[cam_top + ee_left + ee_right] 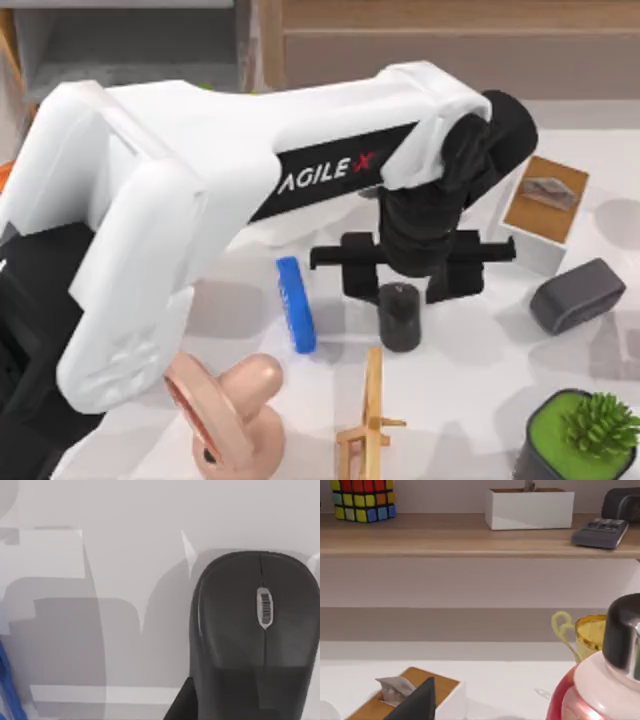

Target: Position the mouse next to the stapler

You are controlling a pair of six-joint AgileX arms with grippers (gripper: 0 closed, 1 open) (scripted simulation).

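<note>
Looming across the top view, my left arm reaches to the table's middle. Right of it, the tissue box [543, 211] holds a crumpled tissue [547, 190]. Directly under the left gripper [412, 268] lies the mouse [400, 316]; whether its fingers grip it, I cannot tell. Left of the mouse, apart, lies the stapler [296, 304]; the wooden stand [368, 418] sits nearer the camera.
</note>
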